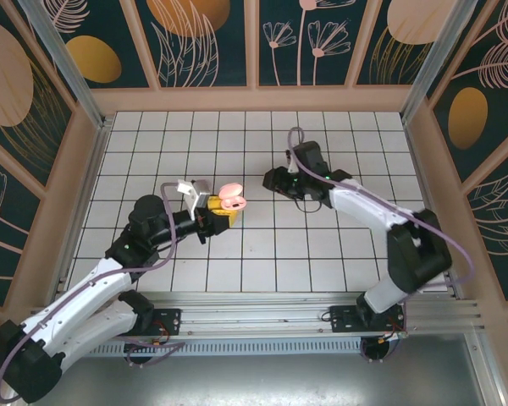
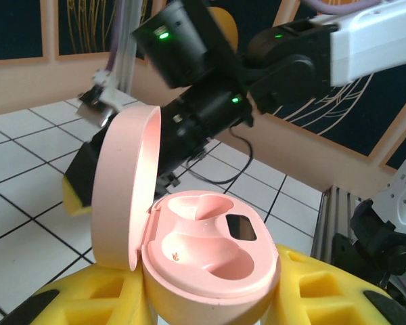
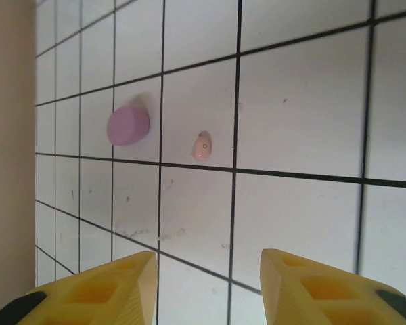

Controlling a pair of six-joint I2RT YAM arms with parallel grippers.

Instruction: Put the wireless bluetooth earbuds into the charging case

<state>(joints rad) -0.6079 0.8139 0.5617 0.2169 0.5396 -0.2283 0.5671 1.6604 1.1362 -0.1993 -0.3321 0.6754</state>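
The pink charging case (image 2: 213, 254) sits between the yellow fingers (image 2: 325, 288) of my left gripper (image 2: 210, 298), which is shut on it. Its lid (image 2: 122, 183) stands open at the left, and both wells are empty. From above, the case (image 1: 230, 197) is held over the middle of the table by my left gripper (image 1: 223, 209). My right gripper (image 1: 275, 179) hovers just right of it. In the right wrist view, that right gripper (image 3: 208, 271) is open with nothing between its fingers. One pale pink earbud (image 3: 201, 145) lies on the white tiles ahead of it.
A lilac oval case (image 3: 128, 125) lies on the tiles just left of the pink earbud. The right arm's black wrist (image 2: 189, 128) hangs close behind the open lid. Wooden walls (image 1: 423, 152) ring the tiled table (image 1: 152, 144), and a metal rail (image 1: 262, 304) runs along its near edge.
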